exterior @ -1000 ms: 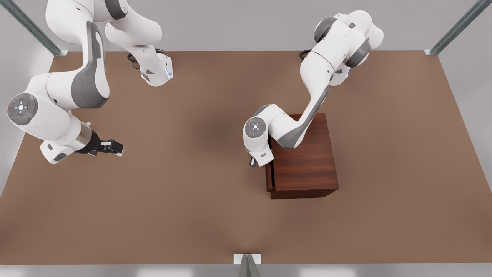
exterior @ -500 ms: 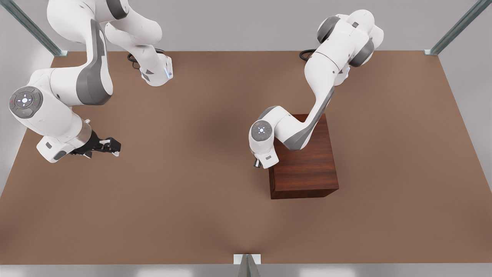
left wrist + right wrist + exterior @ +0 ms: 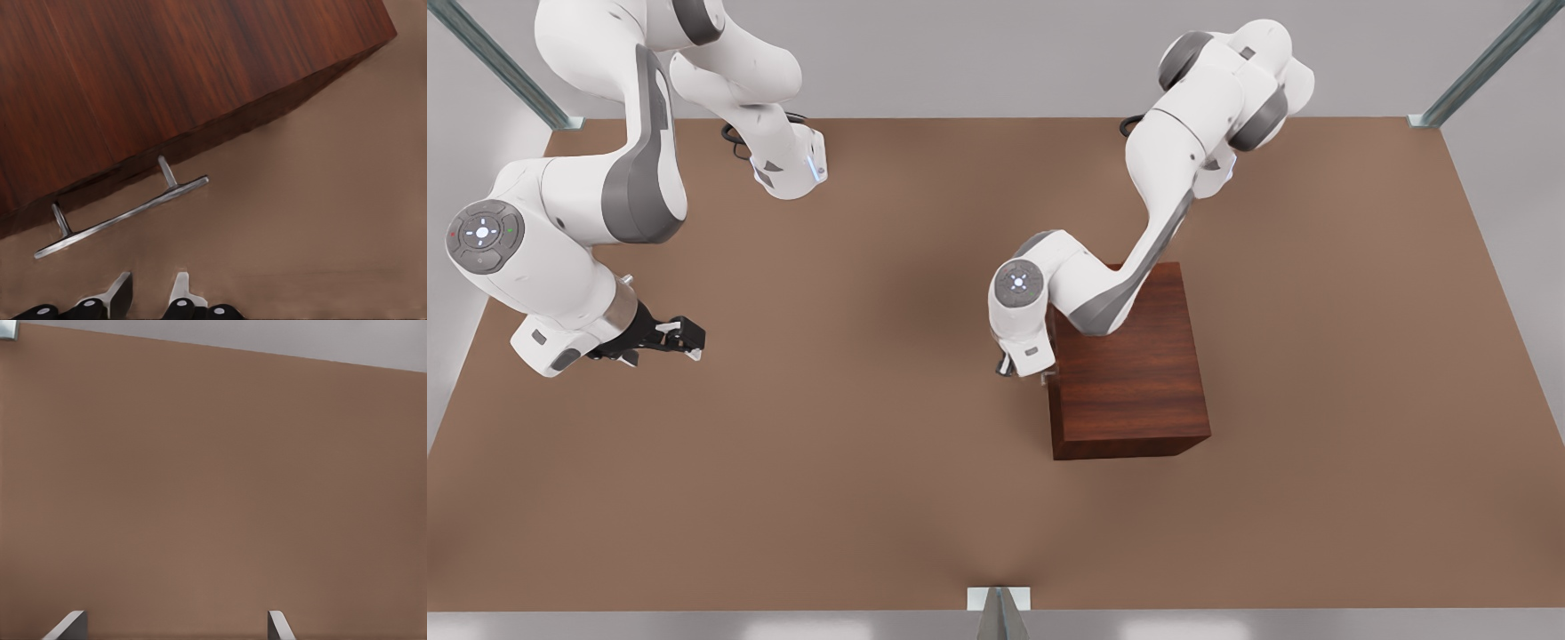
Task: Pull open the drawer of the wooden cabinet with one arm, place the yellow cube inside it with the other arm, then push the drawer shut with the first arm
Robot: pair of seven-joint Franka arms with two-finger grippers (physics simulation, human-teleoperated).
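Observation:
The wooden cabinet (image 3: pixel 1129 364) (image 3: pixel 167 67) stands right of the table's middle in the front view. Its drawer (image 3: pixel 267 107) sits flush in the cabinet's front, facing the front view's left, and the silver bar handle (image 3: pixel 123 217) sticks out from it. My left gripper (image 3: pixel 1024 369) (image 3: pixel 152 297) hovers just off that handle, its fingers a little apart, touching nothing and holding nothing. Far off at the front view's left, my right gripper (image 3: pixel 689 340) (image 3: pixel 177 627) waits over bare table, open wide and empty. The yellow cube is out of view.
The brown table (image 3: pixel 871 444) stretches wide between the two arms and in front of the cabinet. Both arm bases (image 3: pixel 787 169) stand at its far edge. Metal frame posts (image 3: pixel 1449 98) mark the corners.
The drawer, slightly ajar a second ago, has been pushed flush. My left gripper then drew back a little from the cabinet front. The right arm shifted only slightly.

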